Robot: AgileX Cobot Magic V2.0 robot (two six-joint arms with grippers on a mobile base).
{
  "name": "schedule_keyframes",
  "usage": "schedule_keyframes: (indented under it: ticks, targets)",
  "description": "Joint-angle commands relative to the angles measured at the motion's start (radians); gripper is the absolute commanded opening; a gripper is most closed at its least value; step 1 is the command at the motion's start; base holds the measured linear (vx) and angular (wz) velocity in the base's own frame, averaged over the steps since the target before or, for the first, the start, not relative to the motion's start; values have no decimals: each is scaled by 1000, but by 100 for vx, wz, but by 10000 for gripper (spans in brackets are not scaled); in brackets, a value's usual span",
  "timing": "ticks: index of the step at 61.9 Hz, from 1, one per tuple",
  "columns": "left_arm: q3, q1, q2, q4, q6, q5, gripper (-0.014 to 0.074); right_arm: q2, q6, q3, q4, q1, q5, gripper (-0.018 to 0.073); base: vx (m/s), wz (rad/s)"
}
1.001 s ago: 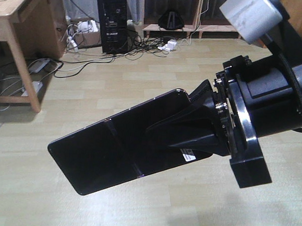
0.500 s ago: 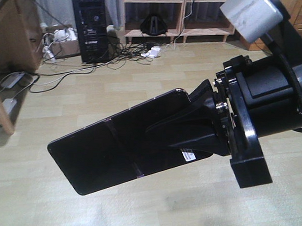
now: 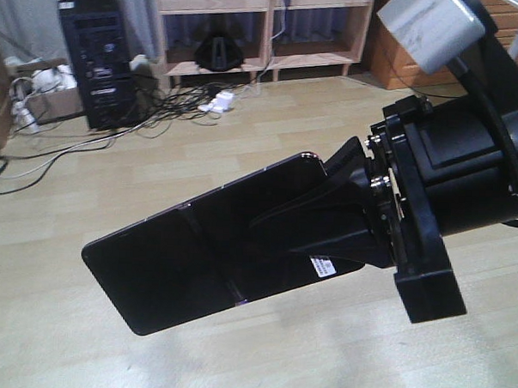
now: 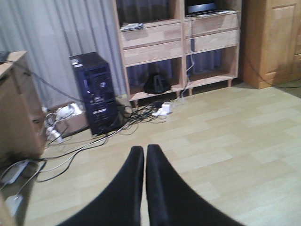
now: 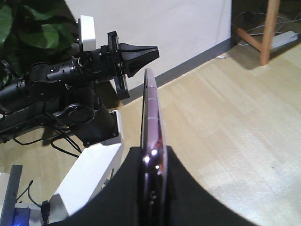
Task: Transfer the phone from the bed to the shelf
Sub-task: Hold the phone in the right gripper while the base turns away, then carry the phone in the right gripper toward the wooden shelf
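phone [image 3: 196, 251]: hung in mid-air above the floor, glossy face toward the front camera, long edge sloping down to the left; touched nothing but the gripper holding it.
right gripper [image 3: 296, 220]: pinched the phone at its sticker end, one black finger lying across the face; in the right wrist view the fingers [image 5: 188, 197] squeezed the slab from both sides.
phone edges: pinkish rim [image 5: 151, 108] seen edge-on in the right wrist view; seam crossed the middle; white sticker [image 3: 324, 267] sat just beside the finger's base; free end reached well past the fingertips.
left gripper [image 4: 144, 149]: jaws pressed nearly together, only a thin slit between them, nothing held; pointed out over bare floor.
left arm [image 5: 51, 80]: stood left of the phone's far end in the right wrist view, its tip near the rim but apart from it.
shelf [image 4: 151, 34]: pale plank unit stood against the far wall, well apart from the phone.
floor [image 3: 81, 341]: wide bare pale boards lay under and ahead of both grippers.
clutter: black computer tower [image 4: 94, 94] and tangled cables [image 3: 172, 113] crowded the foot of the shelf unit on its left side.
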Motion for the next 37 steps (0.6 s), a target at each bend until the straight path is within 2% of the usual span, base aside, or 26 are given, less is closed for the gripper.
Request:
schedule_keyframes:
  ticks: [1,37]
  targets:
    - [-23,-6,-4,-9,-6,-77,1,-25,-5,-25,77,-2,27,-2,29,-23]
    - [-23,-6,-4,-9,-6,-77,1,-25,-5,-25,77,-2,27,-2,30,-29]
